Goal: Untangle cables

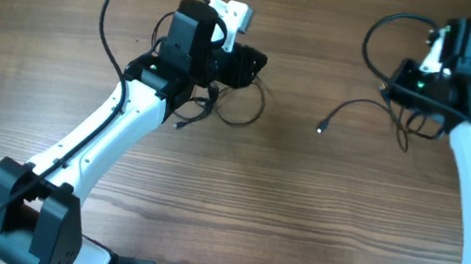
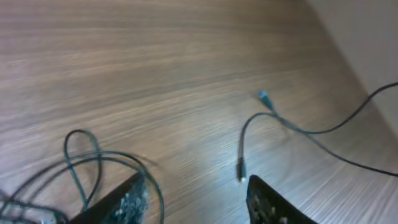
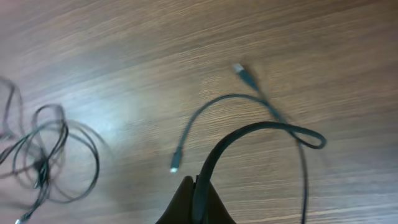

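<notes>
A loose coil of thin black cables (image 1: 232, 105) lies just below my left gripper (image 1: 251, 63), which hangs over it. In the left wrist view that gripper (image 2: 196, 183) is open with nothing held between its fingers (image 2: 121, 200), and the coil's loops (image 2: 93, 160) lie beside the left finger. A separate cable (image 1: 358, 104) runs from its metallic plug end (image 1: 322, 127) toward my right gripper (image 1: 401, 90). In the right wrist view the right gripper (image 3: 198, 183) is shut on this cable (image 3: 214, 155), which arcs up into a loop (image 3: 311, 138); the plug end (image 3: 176, 165) rests on the table.
The wooden table (image 1: 281, 206) is bare across the front and middle. Thicker black robot wires arc off each arm (image 1: 119, 0). A pale wall edge (image 2: 367, 43) shows beyond the table's side in the left wrist view.
</notes>
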